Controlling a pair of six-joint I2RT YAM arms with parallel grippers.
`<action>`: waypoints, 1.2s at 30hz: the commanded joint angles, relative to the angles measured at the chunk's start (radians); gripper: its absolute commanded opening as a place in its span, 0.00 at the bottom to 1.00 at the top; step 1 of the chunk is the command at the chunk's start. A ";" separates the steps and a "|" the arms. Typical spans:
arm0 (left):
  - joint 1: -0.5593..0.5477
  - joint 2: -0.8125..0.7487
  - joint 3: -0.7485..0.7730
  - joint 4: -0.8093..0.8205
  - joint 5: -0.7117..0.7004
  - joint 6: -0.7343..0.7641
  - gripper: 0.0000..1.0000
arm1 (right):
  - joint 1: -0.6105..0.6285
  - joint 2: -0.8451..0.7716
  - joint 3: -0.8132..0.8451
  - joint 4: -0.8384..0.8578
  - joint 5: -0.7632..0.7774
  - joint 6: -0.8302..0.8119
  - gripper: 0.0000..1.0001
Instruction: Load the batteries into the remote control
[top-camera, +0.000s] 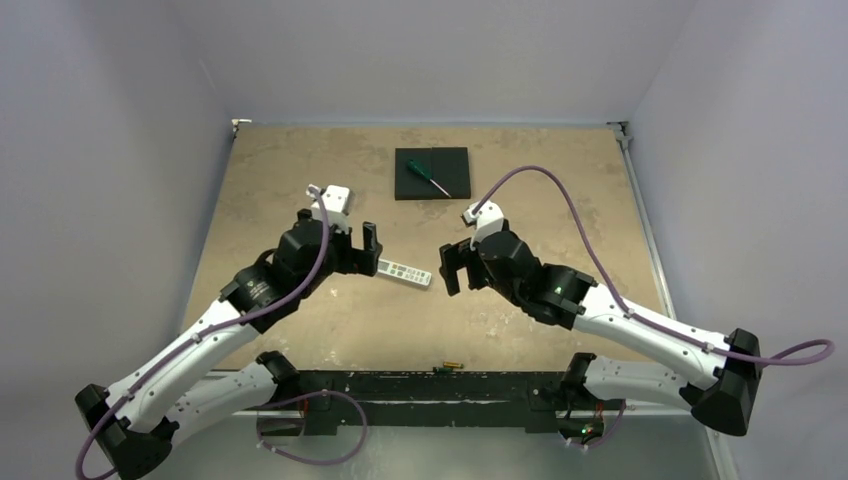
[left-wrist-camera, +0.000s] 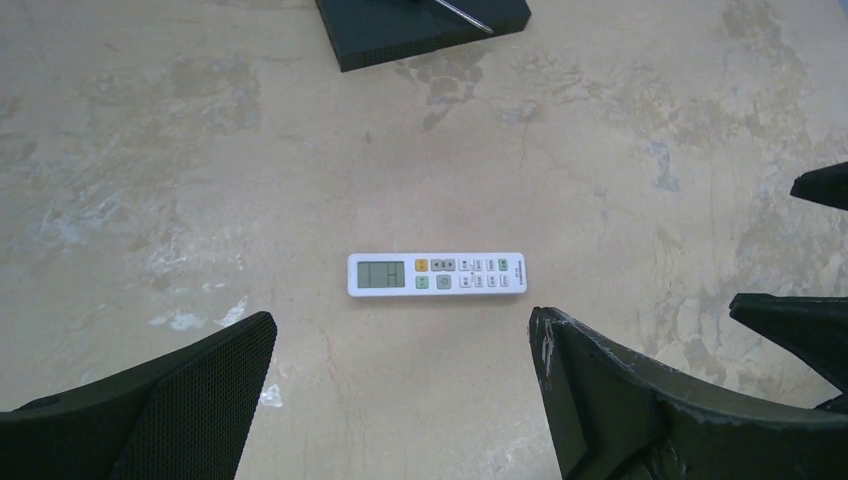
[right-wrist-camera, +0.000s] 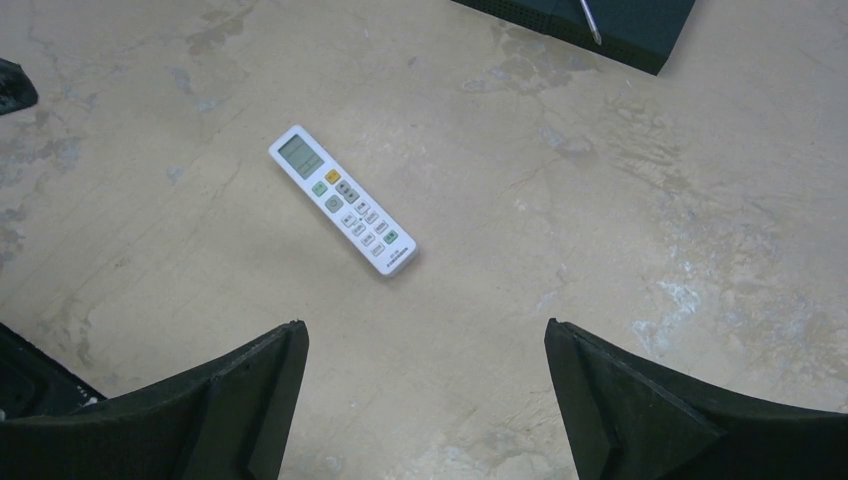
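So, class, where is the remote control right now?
In the top view the remote control lies between the left tool and the right tool, nearer the left, short of the black pad.

1. The left arm (top-camera: 200, 340) reaches forward from its base and bends inward at the elbow, wrist pointing toward the centre.
2. The left gripper (top-camera: 360, 245) stands fully spread, holding nothing; its fingers (left-wrist-camera: 180, 410) are bare.
3. The right arm (top-camera: 640, 325) mirrors this, reaching forward and bending inward.
4. The right gripper (top-camera: 455, 265) is likewise fully spread and holds nothing.
5. The two grippers face each other, well apart, without contact.
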 joint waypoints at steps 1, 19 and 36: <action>0.002 -0.029 -0.020 -0.090 -0.117 -0.046 0.98 | -0.001 0.027 0.062 -0.026 -0.041 -0.017 0.99; 0.002 -0.134 -0.024 -0.129 -0.242 -0.056 0.93 | -0.001 0.240 0.141 0.046 -0.242 -0.253 0.99; 0.003 -0.171 -0.027 -0.128 -0.262 -0.050 0.94 | -0.028 0.627 0.386 -0.011 -0.290 -0.409 0.91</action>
